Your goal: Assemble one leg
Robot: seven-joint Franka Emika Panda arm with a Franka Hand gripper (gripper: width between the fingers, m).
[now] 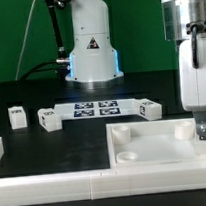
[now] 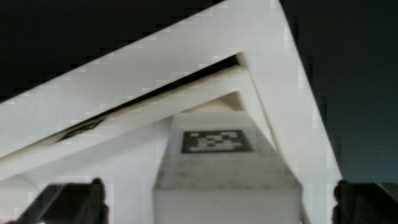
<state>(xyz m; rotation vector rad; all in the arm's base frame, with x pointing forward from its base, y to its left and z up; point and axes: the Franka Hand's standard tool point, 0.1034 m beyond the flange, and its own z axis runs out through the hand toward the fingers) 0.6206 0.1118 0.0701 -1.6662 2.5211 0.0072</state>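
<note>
Wrist view shows your pincer spread wide, gripping nothing, directly over a tagged leg that appears seated at the tabletop corner; three legs wait on the surface.

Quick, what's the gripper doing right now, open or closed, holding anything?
Gripper: open, jaws wide apart, holding nothing; a tagged leg sits between the fingers, not clamped.
</note>
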